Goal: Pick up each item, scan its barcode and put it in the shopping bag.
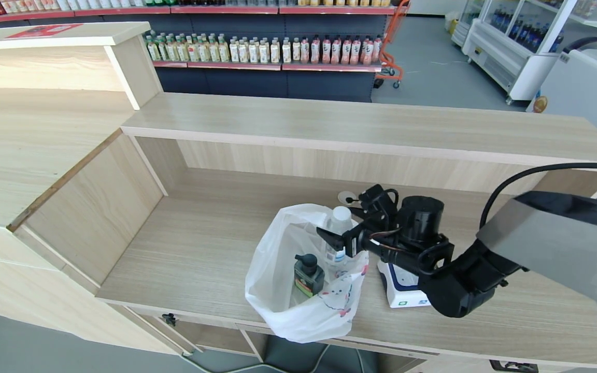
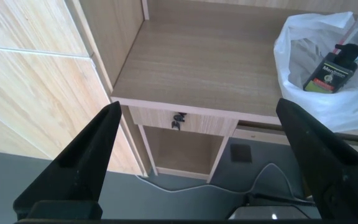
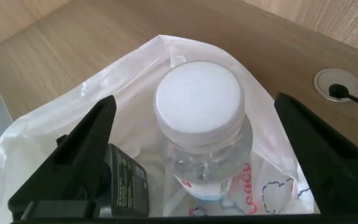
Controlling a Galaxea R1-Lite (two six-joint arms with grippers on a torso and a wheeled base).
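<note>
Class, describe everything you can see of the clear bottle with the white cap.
The clear bottle looks like transparent plastic, with a ribbed white screw cap and a white-and-blue label low on its body. It stands upright inside the white shopping bag, its lower part down among the bag's folds, beside a dark pump bottle. The right gripper is open around it, one finger on each side with a gap to the bottle.

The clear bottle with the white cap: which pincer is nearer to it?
Right. The right pincer straddles the bottle, open, a finger either side, over the shopping bag. The left pincer, also open, hangs out in front of the counter, well away from the bag.
</note>
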